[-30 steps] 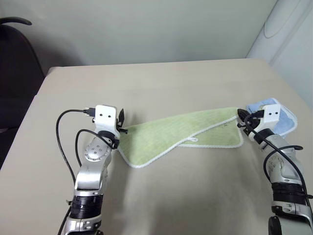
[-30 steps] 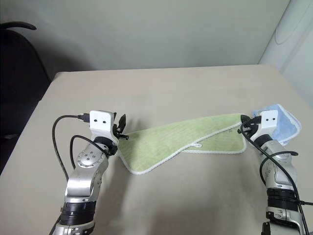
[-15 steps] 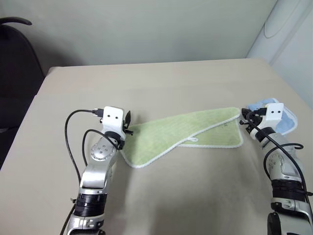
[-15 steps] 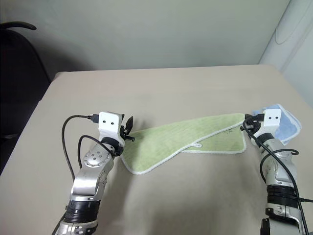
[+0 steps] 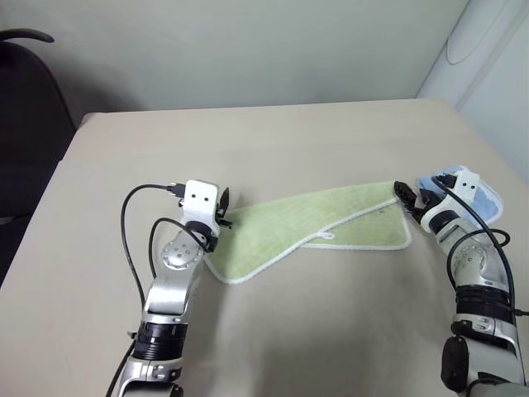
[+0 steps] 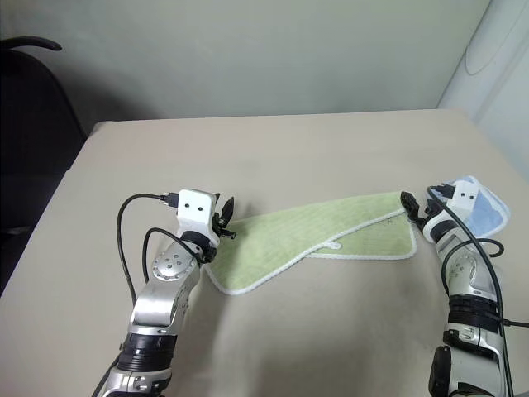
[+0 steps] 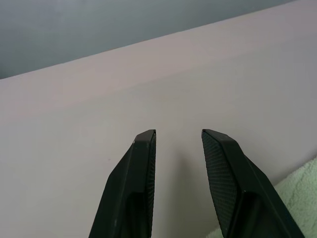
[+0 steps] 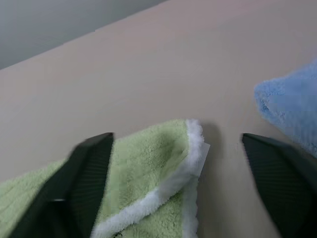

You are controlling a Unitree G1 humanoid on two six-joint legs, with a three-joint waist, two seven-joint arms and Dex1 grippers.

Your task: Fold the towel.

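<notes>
My right claw is spread around the towel corner; my left claw, parted, hides its other end.

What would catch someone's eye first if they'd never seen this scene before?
A light yellow-green terry towel with white edging lies partly folded across the middle of the beige table. The right end effector stands open around the towel's far right corner, with a light-blue cloth just beyond it. The left end effector is open at the towel's opposite end, over bare table.
</notes>
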